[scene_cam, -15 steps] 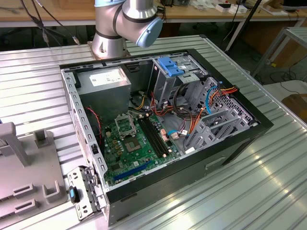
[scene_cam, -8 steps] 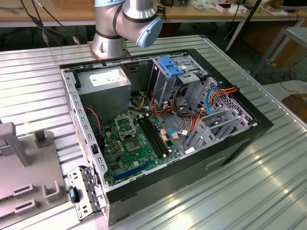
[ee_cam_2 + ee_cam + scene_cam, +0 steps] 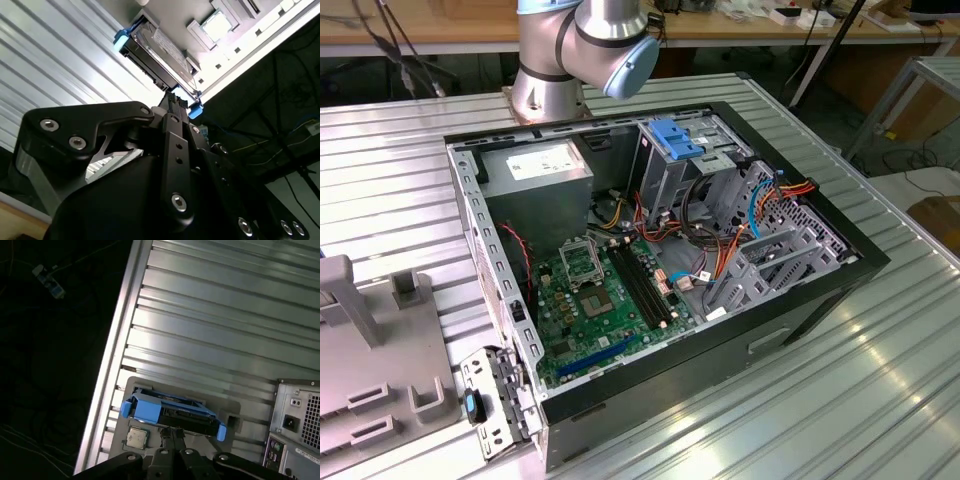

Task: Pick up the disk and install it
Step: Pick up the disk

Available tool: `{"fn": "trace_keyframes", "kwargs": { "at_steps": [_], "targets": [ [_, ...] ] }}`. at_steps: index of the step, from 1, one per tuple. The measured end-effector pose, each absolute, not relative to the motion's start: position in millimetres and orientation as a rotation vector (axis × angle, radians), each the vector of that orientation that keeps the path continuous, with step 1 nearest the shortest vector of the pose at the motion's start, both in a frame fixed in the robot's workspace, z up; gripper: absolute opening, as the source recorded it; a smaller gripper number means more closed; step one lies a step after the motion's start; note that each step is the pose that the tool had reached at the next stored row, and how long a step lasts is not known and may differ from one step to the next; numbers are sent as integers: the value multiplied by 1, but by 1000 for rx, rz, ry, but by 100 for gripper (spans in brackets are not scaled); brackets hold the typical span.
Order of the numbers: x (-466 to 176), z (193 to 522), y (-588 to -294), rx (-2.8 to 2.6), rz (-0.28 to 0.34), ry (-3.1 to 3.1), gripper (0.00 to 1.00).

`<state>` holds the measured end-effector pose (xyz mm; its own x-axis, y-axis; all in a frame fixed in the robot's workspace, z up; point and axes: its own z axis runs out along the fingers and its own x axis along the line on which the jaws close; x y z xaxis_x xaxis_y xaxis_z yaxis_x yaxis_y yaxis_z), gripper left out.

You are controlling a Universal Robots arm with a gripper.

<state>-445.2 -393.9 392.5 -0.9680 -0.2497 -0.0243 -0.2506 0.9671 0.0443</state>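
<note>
The gripper [image 3: 174, 102] is well above the disk [image 3: 159, 46]. In the first wrist view its tip overlaps the disk's near long edge about midway along. The jaws are shut and do not have hold of the disk.

The disk rests on a grey fixture plate [image 3: 150, 386]. The corners of its light-blue bracket [image 3: 145, 407] stick out past the metal body on either side of the jaws. A small square chip [image 3: 136, 438] lies in a pocket of the same plate, just beside the disk.

Out from the jaws on one side, the plate's rim lies close along the table edge [image 3: 112, 370], with dark floor and loose cables past it. On the other side, a broad run of ribbed table top [image 3: 215, 320] stretches away. The rear panel [image 3: 299, 415] of the computer case stands apart from the plate across a strip of slats.

In the exterior view, farther off, the computer case [image 3: 720, 370] lies open on its side. Inside it, the metal drive cage [image 3: 665, 180] with its blue latch [image 3: 675, 138] stands along the far edge. A bundle of orange and blue cables [image 3: 720, 215] crowds the side of the cage toward the exterior view's right. The power-supply box [image 3: 535, 170] stands toward the exterior view's left, apart from the cage.
</note>
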Motion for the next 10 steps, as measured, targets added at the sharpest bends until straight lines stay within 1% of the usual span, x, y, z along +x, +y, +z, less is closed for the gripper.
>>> {"fn": "trace_keyframes", "kwargs": {
  "at_steps": [10],
  "targets": [
    [-446,393,-394,-613,75,3065,11]
  ]
}}
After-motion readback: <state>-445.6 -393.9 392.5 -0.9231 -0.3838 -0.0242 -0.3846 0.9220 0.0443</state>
